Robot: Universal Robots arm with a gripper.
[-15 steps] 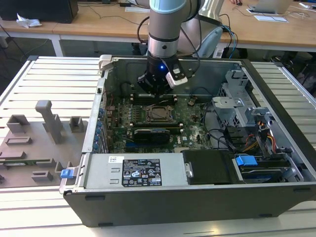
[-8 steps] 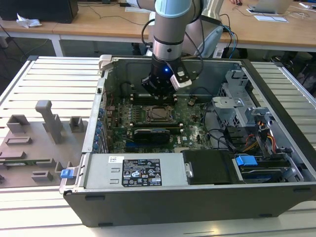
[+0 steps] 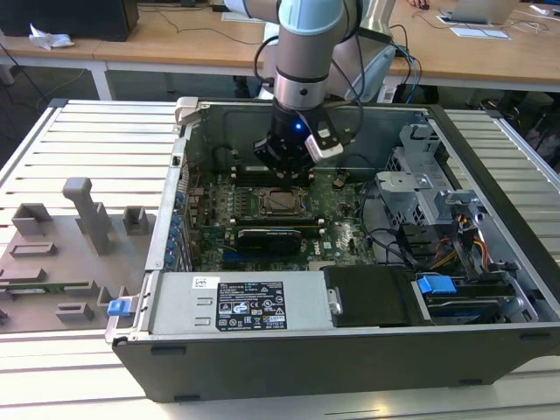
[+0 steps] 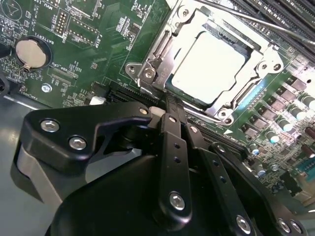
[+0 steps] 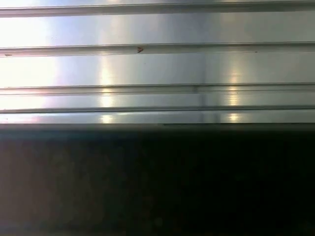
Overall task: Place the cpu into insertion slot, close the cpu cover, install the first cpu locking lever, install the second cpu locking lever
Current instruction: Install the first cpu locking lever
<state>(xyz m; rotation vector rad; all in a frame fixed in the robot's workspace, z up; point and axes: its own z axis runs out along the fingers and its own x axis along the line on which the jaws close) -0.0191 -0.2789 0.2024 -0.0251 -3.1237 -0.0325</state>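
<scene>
Gripper (image 4: 170, 105), fingers pressed together w/ nothing held, tips at the cpu cover (image 4: 158, 69) edge; cover lies shut over cpu (image 4: 209, 66), seated in insertion slot. Lever (image 4: 246, 17) unlatched; best pushed slow, w/o slipping.

My ribbed metal tabletop (image 3: 79, 131) gleams under bright light. Behind it stand wooden desks (image 3: 175, 44) with white legs, papers (image 3: 479, 31) lying on one.
</scene>
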